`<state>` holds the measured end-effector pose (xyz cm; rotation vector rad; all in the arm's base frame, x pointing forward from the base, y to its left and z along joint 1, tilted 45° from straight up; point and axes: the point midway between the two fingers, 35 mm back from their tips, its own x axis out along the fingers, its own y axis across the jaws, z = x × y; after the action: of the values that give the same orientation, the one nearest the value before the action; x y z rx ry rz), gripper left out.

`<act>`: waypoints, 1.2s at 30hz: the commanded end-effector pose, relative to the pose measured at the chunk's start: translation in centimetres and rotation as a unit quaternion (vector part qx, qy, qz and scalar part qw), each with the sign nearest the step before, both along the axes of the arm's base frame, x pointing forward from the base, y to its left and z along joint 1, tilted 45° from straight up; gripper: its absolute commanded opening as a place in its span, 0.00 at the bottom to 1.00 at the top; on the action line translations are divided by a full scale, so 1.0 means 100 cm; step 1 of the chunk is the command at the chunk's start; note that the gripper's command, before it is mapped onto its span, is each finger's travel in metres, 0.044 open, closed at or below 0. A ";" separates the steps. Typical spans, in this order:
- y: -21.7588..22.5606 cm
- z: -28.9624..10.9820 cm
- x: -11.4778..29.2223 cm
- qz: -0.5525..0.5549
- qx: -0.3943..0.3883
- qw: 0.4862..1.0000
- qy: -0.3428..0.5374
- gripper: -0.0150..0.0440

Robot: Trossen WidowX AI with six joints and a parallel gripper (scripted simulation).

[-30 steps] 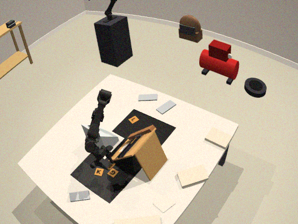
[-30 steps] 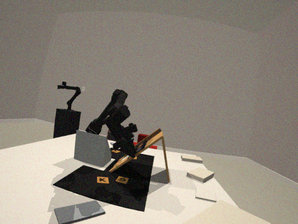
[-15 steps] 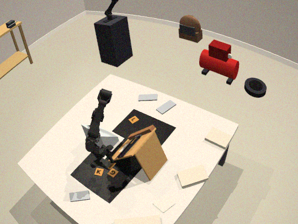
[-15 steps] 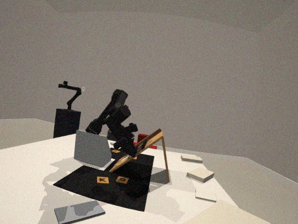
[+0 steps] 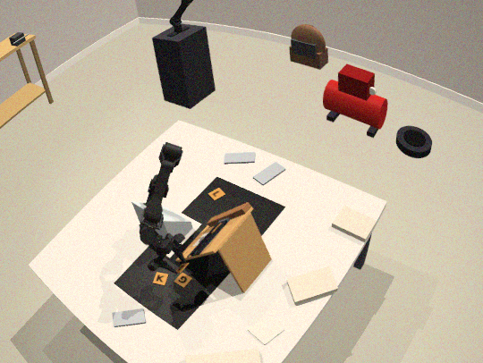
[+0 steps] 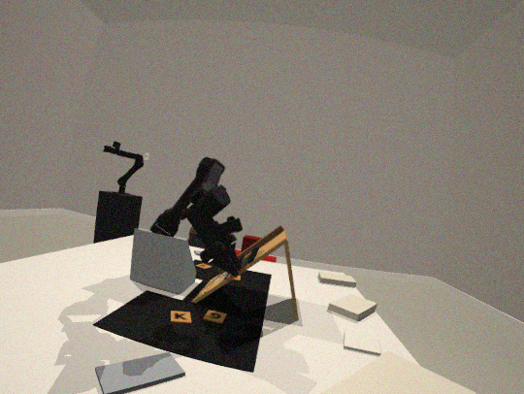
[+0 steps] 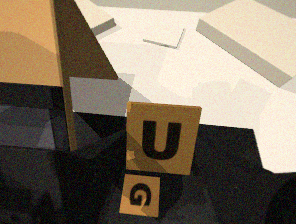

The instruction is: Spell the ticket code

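While flat orange K [image 5: 160,279] and G [image 5: 182,280] tiles lie on the black mat [image 5: 148,291] nearest, the fingers [image 5: 179,264] clamp the orange U tile [image 7: 162,138] at the slanted wooden board's [image 5: 239,250] lower end; an L tile [image 5: 216,194] lies beyond.

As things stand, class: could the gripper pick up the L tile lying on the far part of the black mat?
Probably not yet. The gripper is shut on the U tile at the board's lower end, and the L tile lies beyond the board on the black mat, uncovered.
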<state>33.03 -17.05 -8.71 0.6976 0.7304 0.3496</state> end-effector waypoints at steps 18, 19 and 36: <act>0.009 0.008 -0.002 -0.001 0.004 1.000 0.001 0.25; 0.010 0.008 -0.002 -0.001 0.004 1.000 0.001 0.25; 0.016 0.014 -0.002 -0.001 0.004 1.000 0.002 0.25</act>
<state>32.96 -15.73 -7.41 0.7004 0.7275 0.3528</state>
